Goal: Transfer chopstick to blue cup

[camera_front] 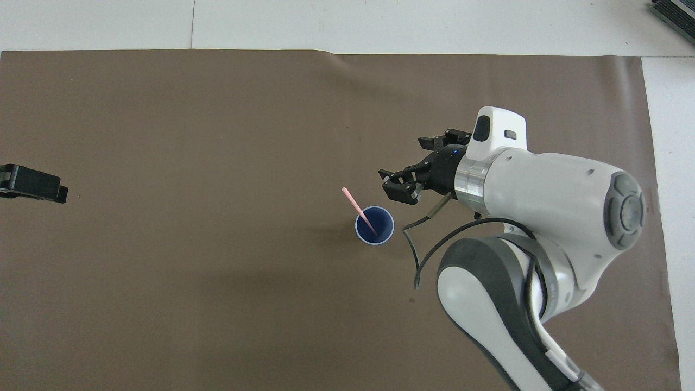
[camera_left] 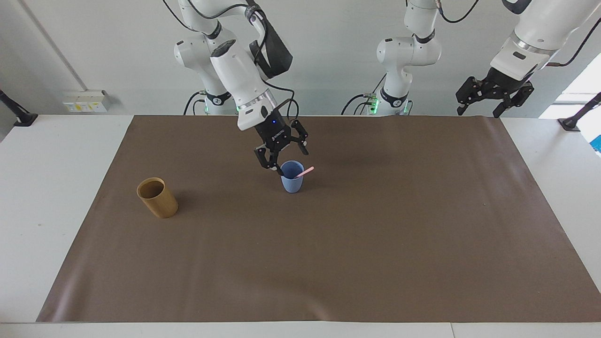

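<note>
While the chopstick [camera_left: 304, 172] leans in the blue cup [camera_left: 292, 182], both grippers — right gripper [camera_left: 281, 157], left gripper [camera_left: 494, 97] — gape empty.

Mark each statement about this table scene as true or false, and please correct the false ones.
1. The chopstick stands in the blue cup, leaning on its rim. True.
2. The right pincer grips the chopstick. False: it is open, empty, beside the cup.
3. The tan cup lies on its side. False: it stands upright.
4. The left pincer hangs over the mat's corner, waiting. True.
</note>
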Tool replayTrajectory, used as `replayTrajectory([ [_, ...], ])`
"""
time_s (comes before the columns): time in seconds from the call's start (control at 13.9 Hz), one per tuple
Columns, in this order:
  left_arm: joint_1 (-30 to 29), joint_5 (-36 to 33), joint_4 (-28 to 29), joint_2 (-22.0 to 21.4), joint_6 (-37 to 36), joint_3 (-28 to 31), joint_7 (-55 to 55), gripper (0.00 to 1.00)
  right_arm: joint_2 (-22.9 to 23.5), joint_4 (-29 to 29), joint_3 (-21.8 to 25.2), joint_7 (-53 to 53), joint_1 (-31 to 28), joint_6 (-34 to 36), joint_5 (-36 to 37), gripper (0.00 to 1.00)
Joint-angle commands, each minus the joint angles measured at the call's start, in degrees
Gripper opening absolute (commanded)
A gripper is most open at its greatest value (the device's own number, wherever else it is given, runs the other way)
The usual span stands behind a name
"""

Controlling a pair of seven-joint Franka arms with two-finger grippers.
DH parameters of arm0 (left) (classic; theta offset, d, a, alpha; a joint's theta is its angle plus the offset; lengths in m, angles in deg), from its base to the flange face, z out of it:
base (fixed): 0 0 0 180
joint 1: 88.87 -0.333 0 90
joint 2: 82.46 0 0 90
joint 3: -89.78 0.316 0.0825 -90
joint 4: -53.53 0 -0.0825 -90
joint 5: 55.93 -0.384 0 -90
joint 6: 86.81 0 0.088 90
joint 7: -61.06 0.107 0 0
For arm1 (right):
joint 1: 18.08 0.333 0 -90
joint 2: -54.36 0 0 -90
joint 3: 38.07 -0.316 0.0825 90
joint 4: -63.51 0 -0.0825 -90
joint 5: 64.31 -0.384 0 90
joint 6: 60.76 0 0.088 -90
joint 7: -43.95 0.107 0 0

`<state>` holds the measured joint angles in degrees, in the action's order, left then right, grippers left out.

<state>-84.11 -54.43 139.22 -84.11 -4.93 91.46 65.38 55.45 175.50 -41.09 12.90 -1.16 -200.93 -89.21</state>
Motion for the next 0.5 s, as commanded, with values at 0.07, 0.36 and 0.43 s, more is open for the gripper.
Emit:
replayTrajectory([
  [0.07, -0.6, -0.8, -0.6, -0.3, -1.1, -0.4, 0.5, 1.0, -0.2, -9.4, -0.5, 12.4, -5.5, 14.8, 10.0, 1.0],
  [0.36, -0.7, -0.9, -0.7, -0.3, -1.0, -0.4, 0.6, 1.0, -0.6, -15.9, -0.2, 24.1, -8.3, 25.2, 21.3, 1.0],
  [0.43, -0.7, -0.8, -0.6, -0.3, -0.8, -0.4, 0.6, 1.0, -0.5, -18.5, -0.2, 26.2, -9.3, 29.9, 22.9, 1.0],
])
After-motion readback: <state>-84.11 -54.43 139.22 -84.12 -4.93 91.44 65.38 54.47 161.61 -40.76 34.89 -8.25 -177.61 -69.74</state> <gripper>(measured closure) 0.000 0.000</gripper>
